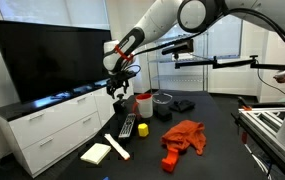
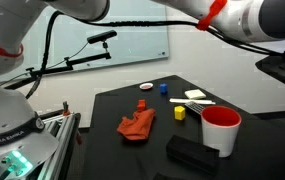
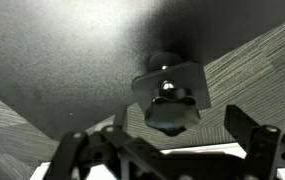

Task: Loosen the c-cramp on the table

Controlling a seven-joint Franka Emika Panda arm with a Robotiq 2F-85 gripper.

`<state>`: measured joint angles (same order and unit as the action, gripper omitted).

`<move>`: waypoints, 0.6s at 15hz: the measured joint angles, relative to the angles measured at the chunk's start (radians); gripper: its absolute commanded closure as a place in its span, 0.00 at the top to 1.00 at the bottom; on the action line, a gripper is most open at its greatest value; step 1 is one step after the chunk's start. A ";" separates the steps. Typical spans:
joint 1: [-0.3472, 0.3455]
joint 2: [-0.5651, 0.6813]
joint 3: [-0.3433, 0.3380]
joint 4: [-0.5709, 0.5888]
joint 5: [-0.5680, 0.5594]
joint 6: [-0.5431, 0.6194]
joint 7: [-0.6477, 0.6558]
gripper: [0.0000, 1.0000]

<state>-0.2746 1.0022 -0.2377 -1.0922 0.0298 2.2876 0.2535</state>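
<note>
The c-cramp point(image 3: 168, 95) fills the middle of the wrist view: a dark metal plate with a lobed screw knob, fixed at the edge of the black table point(image 3: 62, 60), with grey carpet behind it. My gripper point(image 3: 162, 145) is open just short of the knob. Its fingers point(image 3: 250, 135) stand wide on either side and touch nothing. In an exterior view the gripper point(image 1: 121, 88) hangs at the far left corner of the table point(image 1: 217, 140), and the cramp itself is a small dark shape just below it.
On the table stand a white cup with a red inside point(image 1: 142, 103) point(image 2: 220, 130), an orange cloth point(image 1: 185, 136) point(image 2: 137, 124), a chunky red block point(image 1: 169, 160), a remote point(image 1: 127, 126) and a black box point(image 2: 192, 152). A white cabinet point(image 1: 52, 130) with a dark monitor stands beside the table.
</note>
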 measured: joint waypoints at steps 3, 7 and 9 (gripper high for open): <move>-0.006 0.009 0.004 0.014 0.000 -0.012 0.001 0.66; -0.007 0.010 0.010 0.020 0.002 -0.014 0.000 0.33; -0.012 0.010 0.015 0.023 0.002 -0.014 -0.013 0.28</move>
<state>-0.2864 1.0124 -0.2227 -1.0690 0.0322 2.2733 0.2408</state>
